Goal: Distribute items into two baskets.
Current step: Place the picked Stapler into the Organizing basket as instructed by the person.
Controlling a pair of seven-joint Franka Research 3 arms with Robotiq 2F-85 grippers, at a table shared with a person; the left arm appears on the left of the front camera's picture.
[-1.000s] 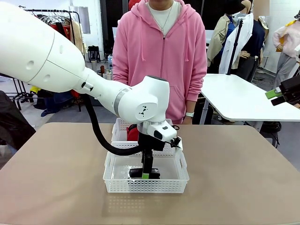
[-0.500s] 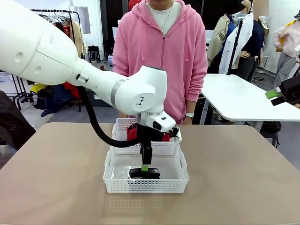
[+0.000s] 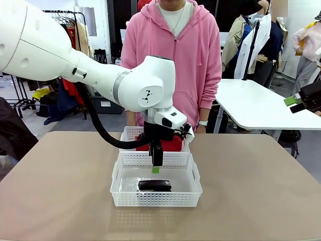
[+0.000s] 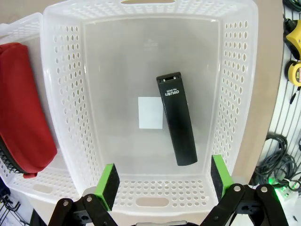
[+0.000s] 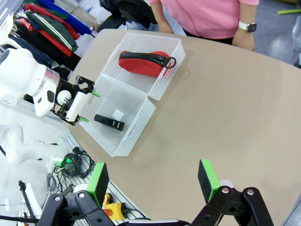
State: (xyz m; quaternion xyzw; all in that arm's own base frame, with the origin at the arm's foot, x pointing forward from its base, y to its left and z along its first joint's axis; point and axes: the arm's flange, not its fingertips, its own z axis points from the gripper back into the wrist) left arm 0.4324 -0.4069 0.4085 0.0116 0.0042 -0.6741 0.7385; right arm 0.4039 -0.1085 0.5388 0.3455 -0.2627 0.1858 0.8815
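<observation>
I see my left end effector (image 3: 156, 169) wide open, empty, above the near basket (image 3: 192, 186) where the stapler (image 3: 154, 185) lies; red pouch (image 3: 168, 145) in the far basket (image 3: 129, 133); right end effector (image 5: 153, 181) wide, high over the bench (image 3: 261, 196)

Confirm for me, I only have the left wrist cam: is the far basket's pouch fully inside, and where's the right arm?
Observer: The red pouch lies wholly inside the far basket, zipper up, per the right wrist view.
Operator: Right gripper?
Observer: The right gripper is open and empty, above bare table, away from both baskets.
Operator: Left gripper height?
Observer: In the front view, the left gripper is open and hangs above the near basket, clear of the black stapler on its floor.
Operator: Person?
Observer: The person's hand rests at the far table edge, not reaching in.
</observation>
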